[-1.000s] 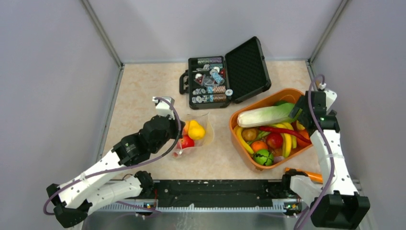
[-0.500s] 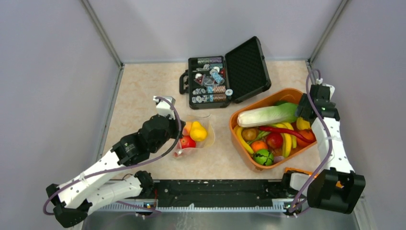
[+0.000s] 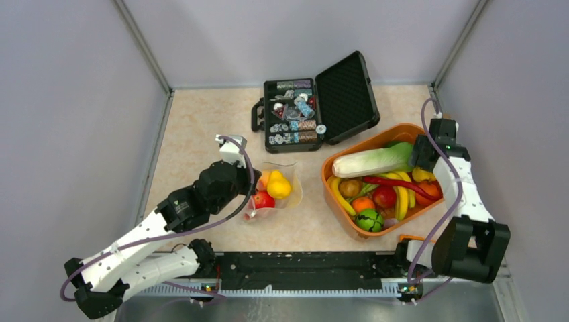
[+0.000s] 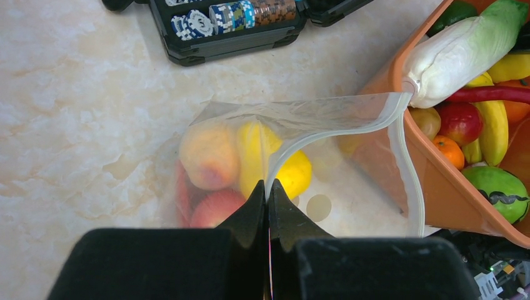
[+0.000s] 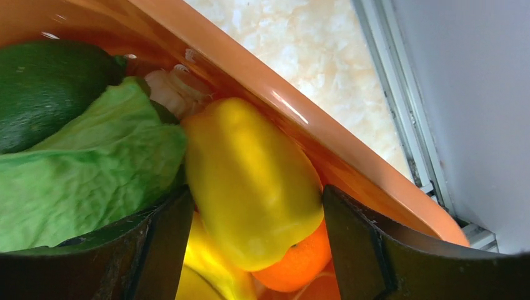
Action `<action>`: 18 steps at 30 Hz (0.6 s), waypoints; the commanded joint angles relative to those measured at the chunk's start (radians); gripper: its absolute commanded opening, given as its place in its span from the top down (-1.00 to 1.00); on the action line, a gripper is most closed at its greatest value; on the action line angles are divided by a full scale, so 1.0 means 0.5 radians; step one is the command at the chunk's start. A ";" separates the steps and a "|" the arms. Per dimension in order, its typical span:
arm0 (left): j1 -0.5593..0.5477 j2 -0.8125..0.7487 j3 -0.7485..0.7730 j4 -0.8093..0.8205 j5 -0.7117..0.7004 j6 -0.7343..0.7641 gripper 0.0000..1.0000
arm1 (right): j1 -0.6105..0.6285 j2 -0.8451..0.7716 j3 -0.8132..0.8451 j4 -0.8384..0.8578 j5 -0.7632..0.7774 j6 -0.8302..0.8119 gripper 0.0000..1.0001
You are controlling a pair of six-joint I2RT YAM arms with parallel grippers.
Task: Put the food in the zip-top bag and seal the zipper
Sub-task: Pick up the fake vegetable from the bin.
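Note:
The clear zip-top bag [image 3: 276,191] lies left of the orange tub, its mouth held open. A peach [image 4: 209,156], a yellow fruit [image 4: 295,173] and a red fruit [image 4: 214,209] sit inside. My left gripper [image 4: 267,187] is shut on the bag's upper mouth edge; it also shows in the top view [image 3: 249,192]. The zipper [image 4: 407,165] runs down the bag's right side. My right gripper [image 5: 256,194] is open inside the tub, one finger on each side of the yellow pepper [image 5: 250,181], close against it. In the top view the right gripper [image 3: 419,163] is at the tub's right end.
The orange oval tub [image 3: 366,142] holds a pale green cabbage [image 3: 372,162], bananas, a red chilli, an orange and other toy food. An open black case [image 3: 295,114] with poker chips stands at the back. The right wall and rail lie close beside the tub [image 5: 325,156].
My right arm has swung its wrist back and lowered the gripper into the tub's right end around the yellow pepper. The left arm and the bag have not moved.

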 commanded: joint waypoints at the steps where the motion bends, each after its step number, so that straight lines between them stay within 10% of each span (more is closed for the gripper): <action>1: 0.008 -0.028 0.052 0.103 0.022 0.013 1.00 | -0.017 0.106 -0.013 0.052 -0.064 -0.009 -0.48; 13: 0.008 -0.029 0.037 0.112 0.018 0.008 1.00 | -0.017 -0.263 0.113 -0.086 -0.192 0.074 0.49; 18: 0.007 -0.030 0.021 0.115 0.013 -0.004 1.00 | -0.015 -0.562 0.143 -0.022 -0.310 0.176 0.60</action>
